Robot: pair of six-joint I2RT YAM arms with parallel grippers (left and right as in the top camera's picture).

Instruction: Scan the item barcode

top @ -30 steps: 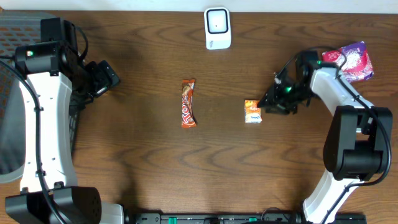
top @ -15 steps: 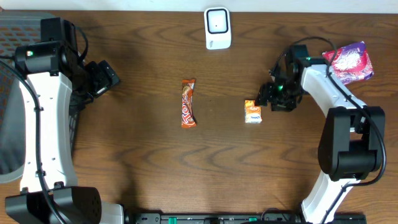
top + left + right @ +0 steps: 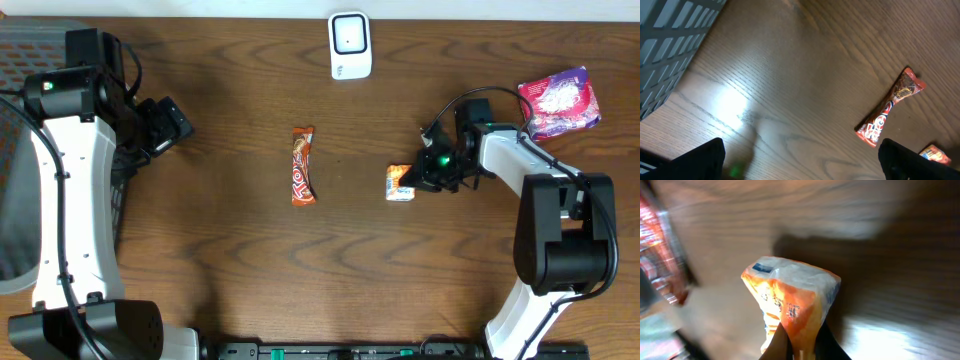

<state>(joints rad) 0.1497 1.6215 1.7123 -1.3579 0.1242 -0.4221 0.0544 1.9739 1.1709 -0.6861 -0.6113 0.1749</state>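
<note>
Orange-and-white packet [image 3: 401, 183], red-orange bar [image 3: 303, 166], pink pouch [image 3: 560, 102]

Orange-and-white snack packet [image 3: 790, 297] fills mid frame, standing up off the wood table [image 3: 895, 240]. Its lower end is pinched in the right gripper [image 3: 800, 347], with dark fingertips [image 3: 776, 345] tight on both sides. Background motion-blurred. A red shiny thing [image 3: 655, 255] sits at the left edge, too blurred to identify.

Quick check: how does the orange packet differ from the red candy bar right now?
The orange packet is pinched in the shut right end effector; the red candy bar lies free, with nothing touching it. The packet is short and squarish; the bar is long and narrow. The packet is orange and white; the bar is red-brown. Both are snack wrappers near the middle of the wooden table.
</note>
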